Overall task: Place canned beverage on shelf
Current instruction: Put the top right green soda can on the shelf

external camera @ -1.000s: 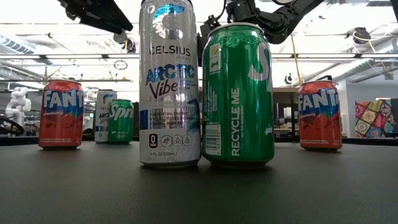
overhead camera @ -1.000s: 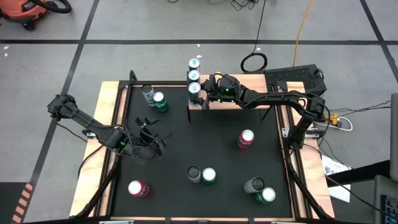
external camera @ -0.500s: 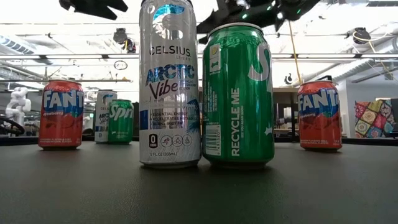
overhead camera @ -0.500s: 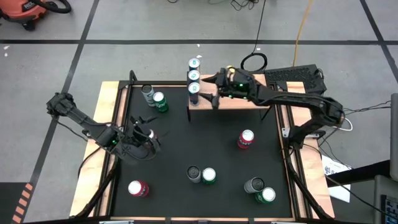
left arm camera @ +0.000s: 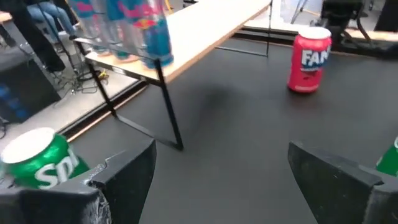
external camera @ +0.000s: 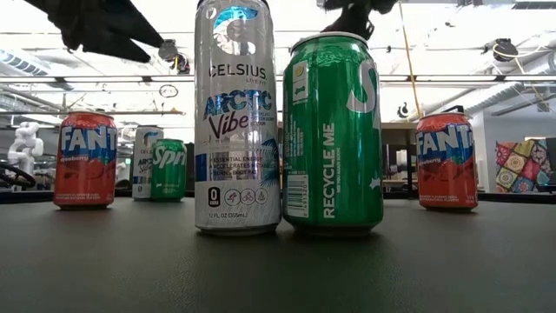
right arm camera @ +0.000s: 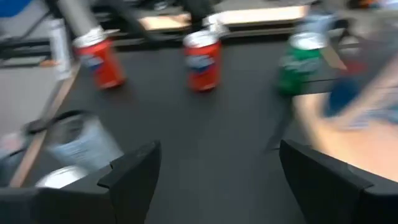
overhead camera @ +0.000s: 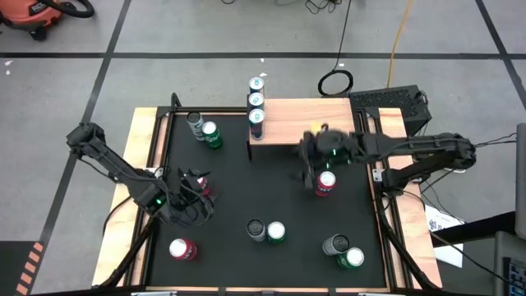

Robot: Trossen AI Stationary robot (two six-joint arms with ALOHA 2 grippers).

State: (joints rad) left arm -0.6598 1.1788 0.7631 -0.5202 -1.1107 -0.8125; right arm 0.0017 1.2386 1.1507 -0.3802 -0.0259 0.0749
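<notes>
Right gripper going for the next can

Shelf (overhead camera: pixel 316 121) is sitting at top center of the high view with three cans (overhead camera: pixel 256 100) lined up on its left end. Right gripper (overhead camera: pixel 311 168) is hovering spread and empty, just beside the red can (overhead camera: pixel 325 183). Left gripper (overhead camera: pixel 191 196) is waiting spread at lower left. Coming down off-center could tip that can and send it rolling.

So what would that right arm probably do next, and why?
Probably lower the open right tool around the red can just beside it and close. It holds nothing, and the shelf carries only three cans at one end, with bare board left. The left tool is open too, over the mat.
</notes>
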